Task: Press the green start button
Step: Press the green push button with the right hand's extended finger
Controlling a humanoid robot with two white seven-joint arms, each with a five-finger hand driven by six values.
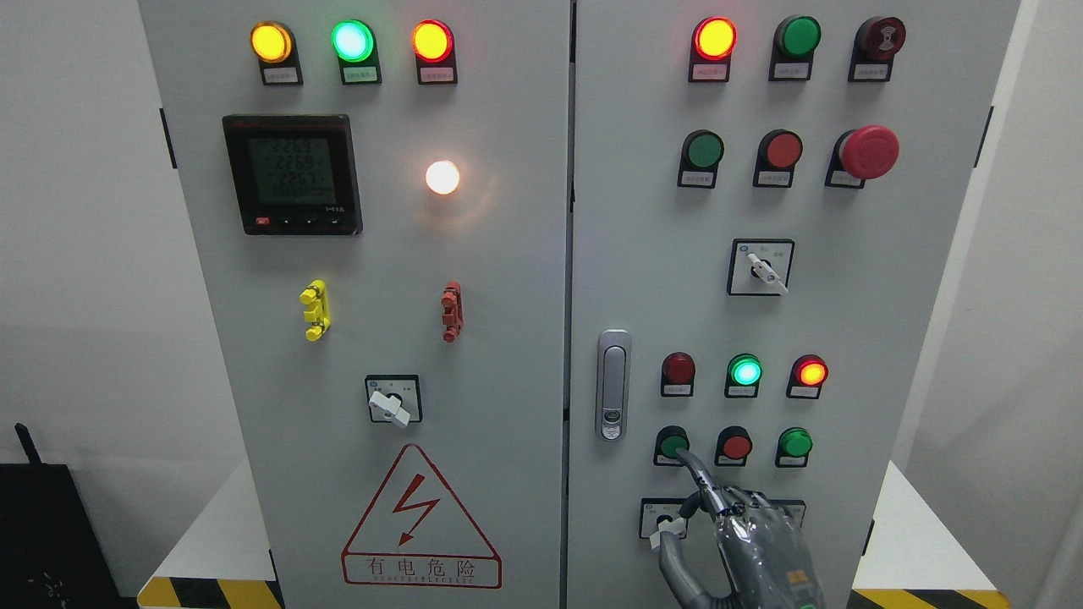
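My right robot hand [744,541] reaches up from the bottom edge against the right door of the grey cabinet [474,355], its forefinger [698,475] stretched out and the other fingers curled in, grasping nothing. The fingertip touches the lower edge of the green start button [673,444], just above the robot hand at the left end of a row with a red button [735,446] and another green button [794,442]. A white switch knob [670,530] sits beside the thumb.

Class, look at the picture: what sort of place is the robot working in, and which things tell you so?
Probably an industrial electrical room or training lab: a grey control cabinet with indicator lamps, a digital meter and a high-voltage warning triangle.
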